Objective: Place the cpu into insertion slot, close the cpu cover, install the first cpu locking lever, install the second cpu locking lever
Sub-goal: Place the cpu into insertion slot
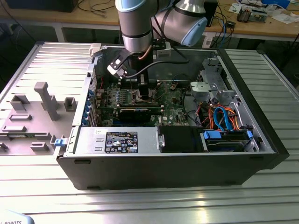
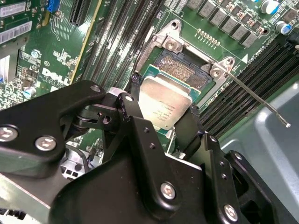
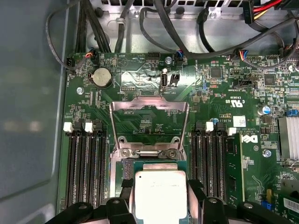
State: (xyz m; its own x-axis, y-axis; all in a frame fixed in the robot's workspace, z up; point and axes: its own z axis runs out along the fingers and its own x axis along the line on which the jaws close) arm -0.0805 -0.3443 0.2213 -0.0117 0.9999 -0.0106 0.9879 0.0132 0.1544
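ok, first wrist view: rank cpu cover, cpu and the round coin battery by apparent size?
1. cpu cover: widest outline, though it stands tilted open.
2. cpu: narrower, and close to the camera, so likely flattered.
3. coin battery: smallest by far.

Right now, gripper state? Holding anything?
gripper: closed on the cpu, which sits over the insertion slot; the cpu cover stands open.
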